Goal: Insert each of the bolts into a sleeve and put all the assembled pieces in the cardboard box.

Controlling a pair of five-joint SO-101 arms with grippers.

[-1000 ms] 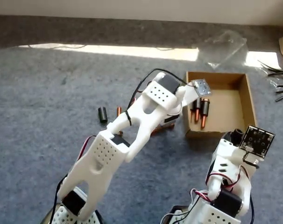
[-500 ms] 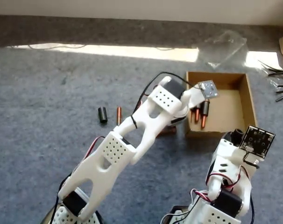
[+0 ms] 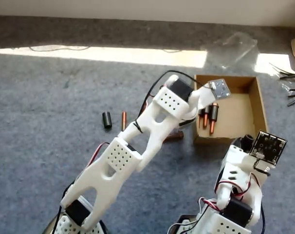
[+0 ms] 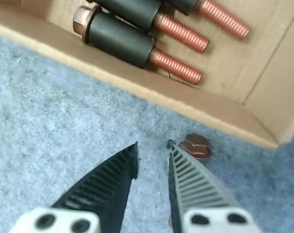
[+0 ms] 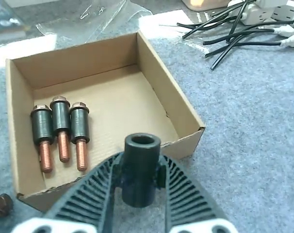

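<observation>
The cardboard box [image 3: 249,87] holds three assembled bolt-and-sleeve pieces [image 3: 208,114] along its left wall, side by side [image 5: 59,128]. My left gripper [image 4: 153,145] is open, low over the carpet just outside that wall, with nothing between its fingers. A loose copper bolt [image 4: 195,145] lies right beside one fingertip, next to the box [image 5: 0,204]. Over the carpet in front of the box, my right gripper [image 5: 139,174] is shut on an upright black sleeve [image 5: 141,167]. Another black sleeve [image 3: 106,119] and a bolt [image 3: 123,120] lie on the carpet to the left.
A clear plastic bag [image 3: 232,48] lies behind the box. Black cables [image 5: 234,24] and a white power strip lie at the far right. The left arm [image 3: 138,141] stretches diagonally across the grey carpet.
The left arm has swung right and farther toward the box, uncovering more of the loose bolt beside the sleeve. The right arm has kept still.
</observation>
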